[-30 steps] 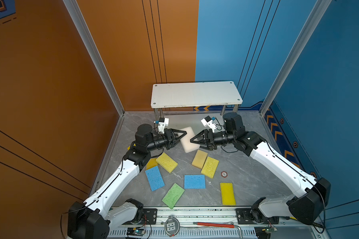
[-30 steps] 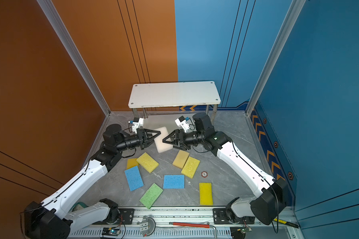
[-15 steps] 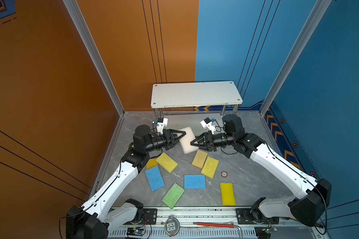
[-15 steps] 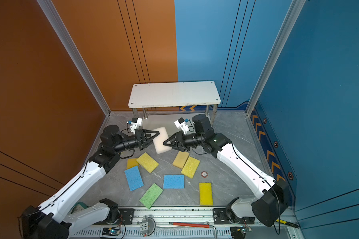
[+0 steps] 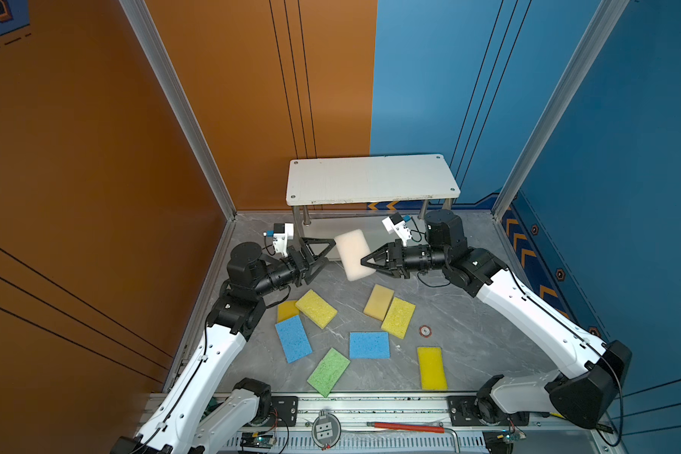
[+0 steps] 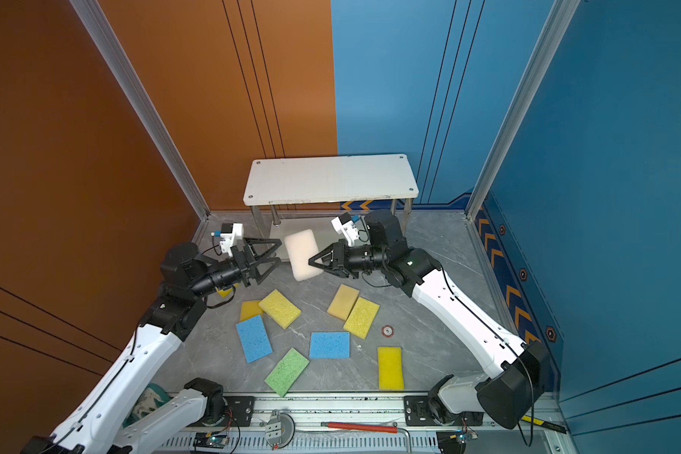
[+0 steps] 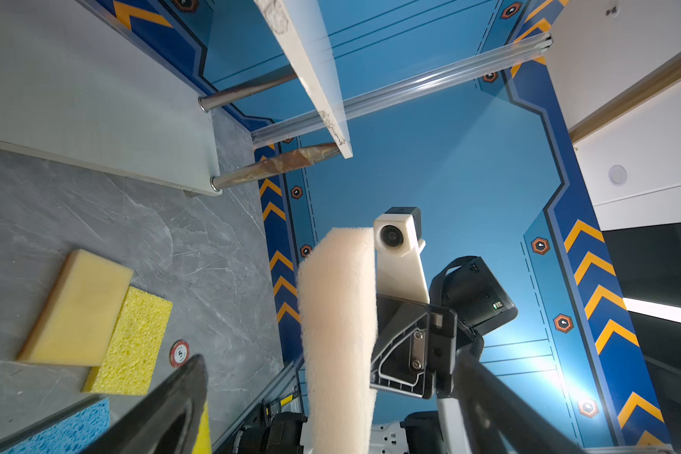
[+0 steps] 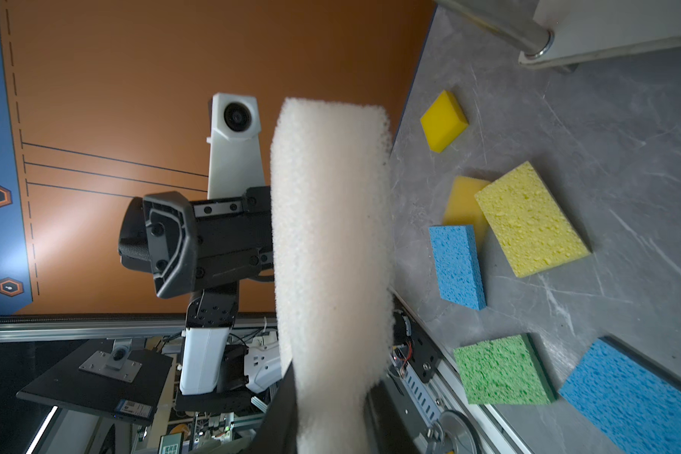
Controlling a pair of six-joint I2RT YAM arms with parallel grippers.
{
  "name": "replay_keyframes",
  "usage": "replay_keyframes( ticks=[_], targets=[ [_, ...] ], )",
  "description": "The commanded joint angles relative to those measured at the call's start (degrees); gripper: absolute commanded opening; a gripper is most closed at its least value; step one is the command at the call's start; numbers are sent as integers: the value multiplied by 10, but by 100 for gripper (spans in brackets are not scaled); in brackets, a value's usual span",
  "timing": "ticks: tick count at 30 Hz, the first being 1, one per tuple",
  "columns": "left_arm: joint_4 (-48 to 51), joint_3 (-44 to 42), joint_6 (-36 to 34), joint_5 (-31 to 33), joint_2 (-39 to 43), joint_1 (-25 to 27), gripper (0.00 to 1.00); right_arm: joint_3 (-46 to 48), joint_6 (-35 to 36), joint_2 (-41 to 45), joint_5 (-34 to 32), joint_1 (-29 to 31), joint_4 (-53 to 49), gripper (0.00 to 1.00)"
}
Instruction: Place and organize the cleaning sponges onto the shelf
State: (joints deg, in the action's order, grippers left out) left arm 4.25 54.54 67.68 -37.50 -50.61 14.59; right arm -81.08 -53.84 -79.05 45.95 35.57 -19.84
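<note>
From both top views, looks steeply down from high above the aluminium rail (image 5: 390, 403), across the grey floor (image 5: 468, 314) to the shelf (image 5: 372, 179) at the far wall. Nearly one field, slid a little sideways. From the left wrist, looks close in and rolled over at the pale sponge (image 7: 339, 334) edge-on, with the right arm's camera (image 7: 394, 236) behind. From the right wrist, looks back at that pale sponge (image 8: 331, 255) and the left arm's camera (image 8: 234, 118) — eye to eye.
</note>
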Motion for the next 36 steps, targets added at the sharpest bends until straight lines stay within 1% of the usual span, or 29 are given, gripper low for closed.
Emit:
replay_keyframes(
  ticks=[1,4,7,12,17,22,24,28,36],
  targets=[
    [167,62,-99,139,77,-7,98,-62,2,-29,-57,4,10,24],
    [225,61,-102,236,149,-7,98,-125,3,-73,-85,6,18,24],
    [274,63,-99,264,188,-7,98,-207,9,-135,-105,8,17,24],
    [335,80,-112,272,208,-7,98,-359,15,-252,-126,19,16,24],
    [350,87,-115,252,197,-8,98,-524,26,-380,-139,35,-12,24],
    [369,95,-118,234,195,-9,98,-629,18,-478,-157,42,-16,24],
    [380,97,-122,231,197,-10,98,-647,16,-499,-168,42,-16,24],
    [386,84,-119,223,199,-11,98,-648,28,-510,-195,38,-15,24],
    [386,86,-129,225,191,-12,98,-651,6,-518,-212,33,6,24]
  ],
)
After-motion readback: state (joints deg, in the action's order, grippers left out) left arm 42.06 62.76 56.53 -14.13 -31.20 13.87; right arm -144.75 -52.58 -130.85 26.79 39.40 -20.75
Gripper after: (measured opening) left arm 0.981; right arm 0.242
